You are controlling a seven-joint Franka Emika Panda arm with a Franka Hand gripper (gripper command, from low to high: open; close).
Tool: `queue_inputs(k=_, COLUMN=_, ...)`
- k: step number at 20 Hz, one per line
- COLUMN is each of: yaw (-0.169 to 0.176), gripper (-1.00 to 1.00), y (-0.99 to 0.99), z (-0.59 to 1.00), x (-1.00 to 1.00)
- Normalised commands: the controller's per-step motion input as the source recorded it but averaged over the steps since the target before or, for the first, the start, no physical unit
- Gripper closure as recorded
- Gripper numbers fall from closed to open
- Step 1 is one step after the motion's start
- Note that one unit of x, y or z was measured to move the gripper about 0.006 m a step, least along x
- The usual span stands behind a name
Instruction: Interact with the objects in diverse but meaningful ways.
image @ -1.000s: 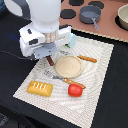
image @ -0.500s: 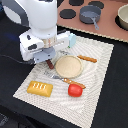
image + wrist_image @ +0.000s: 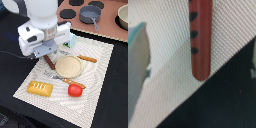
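Note:
My gripper (image 3: 46, 54) hangs under the white hand, just above the upper end of the brown sausage stick (image 3: 49, 63), which lies on the striped cloth. Its fingers stand part open. The wrist view shows the sausage (image 3: 199, 40) lying free on the cloth, its rounded end near the cloth's edge. The golden bread loaf (image 3: 40, 88) and the red tomato (image 3: 75, 90) lie on the near part of the cloth. A pale-blue carton (image 3: 73, 40) peeks out behind the hand. The grey pot (image 3: 90, 14) stands on the brown board at the back.
The round tan plate (image 3: 68, 66) sits mid-cloth, with orange-handled cutlery behind it (image 3: 86, 59) and in front of it (image 3: 73, 82). A tan bowl (image 3: 123, 17) and dark discs stand on the back board. The cloth (image 3: 100, 75) lies on a black table.
The arm has shifted only slightly over the sausage. The loaf, tomato, plate and cutlery lie where they were.

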Motion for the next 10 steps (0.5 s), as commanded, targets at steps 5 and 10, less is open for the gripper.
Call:
queue_inputs(k=5, yaw=0.002, gripper=-1.00, y=-0.48, z=0.66, x=0.11)
queue_inputs(k=10, yaw=-0.034, gripper=-1.00, y=-0.41, z=0.50, x=0.63)
